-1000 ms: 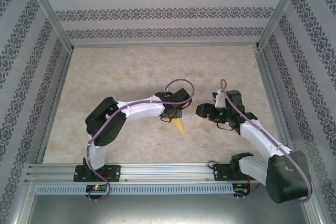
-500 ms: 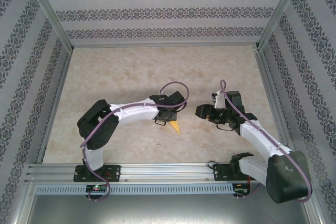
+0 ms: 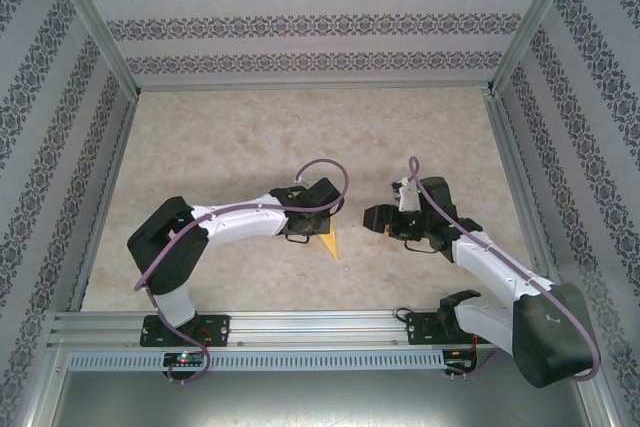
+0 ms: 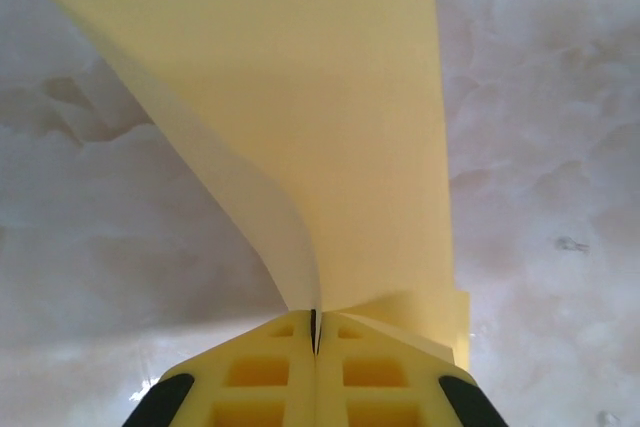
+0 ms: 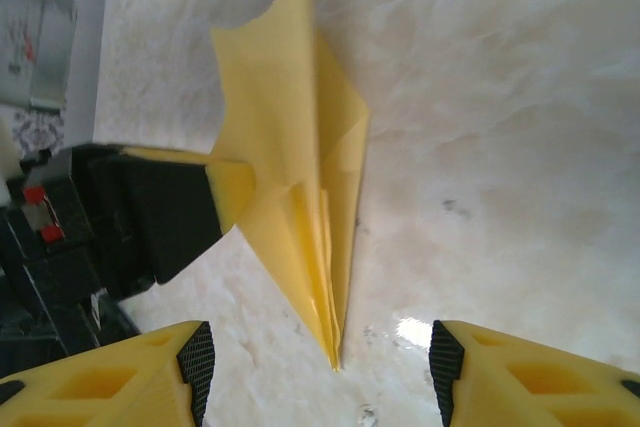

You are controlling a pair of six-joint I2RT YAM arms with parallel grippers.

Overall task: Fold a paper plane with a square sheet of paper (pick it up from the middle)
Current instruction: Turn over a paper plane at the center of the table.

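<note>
Left fingers (image 4: 258, 379) had just closed, pinching the plane (image 5: 300, 167) along its fold, tip down near the tabletop (image 3: 250, 137). Right fingers (image 5: 110, 377) stood spread and empty nearby. We judged the grip secured.

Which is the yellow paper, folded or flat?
Folded: the paper plane shows layered creases narrowing to a point, pinched in the left gripper.

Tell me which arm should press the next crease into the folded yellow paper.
Right, probably. The left pincer is shut on the folded paper, anchoring it; the right pincer is open, empty, and aimed at the paper's free side.
</note>
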